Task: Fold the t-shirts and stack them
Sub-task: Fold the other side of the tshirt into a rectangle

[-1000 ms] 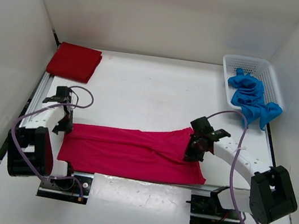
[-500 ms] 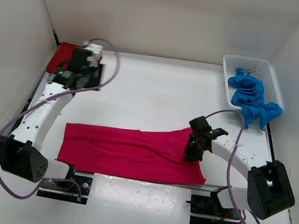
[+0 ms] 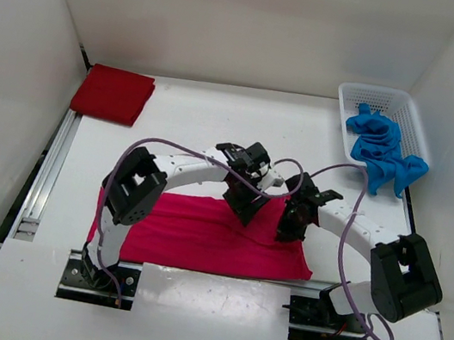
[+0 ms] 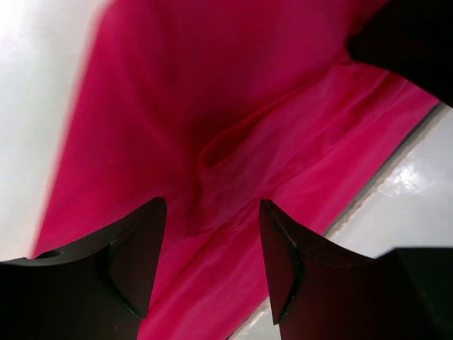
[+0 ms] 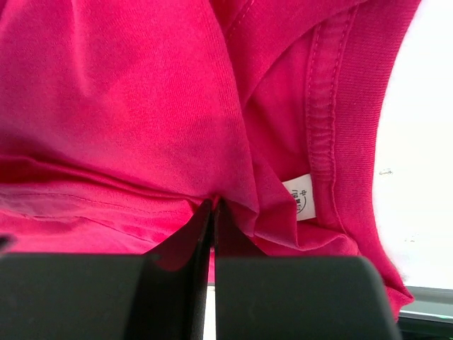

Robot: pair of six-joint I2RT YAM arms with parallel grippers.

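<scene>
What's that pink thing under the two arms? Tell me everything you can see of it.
A magenta-pink t-shirt of soft knit cloth, folded into a long band lying across the near part of the white table. Near its right end are a stitched collar and a small white label. The right gripper is shut, pinching a fold beside the collar; the left gripper hangs open over the cloth.

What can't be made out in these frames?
Top view: left gripper fingertips, hidden under its own wrist; contact with the magenta-pink cloth t-shirt unclear.
Right wrist view: layers pinched by the shut right gripper, hidden by folds.
Right wrist view: white care label print, too small.
Top view: bright blue crumpled t-shirt, lower part hidden inside white plastic mesh basket.
</scene>
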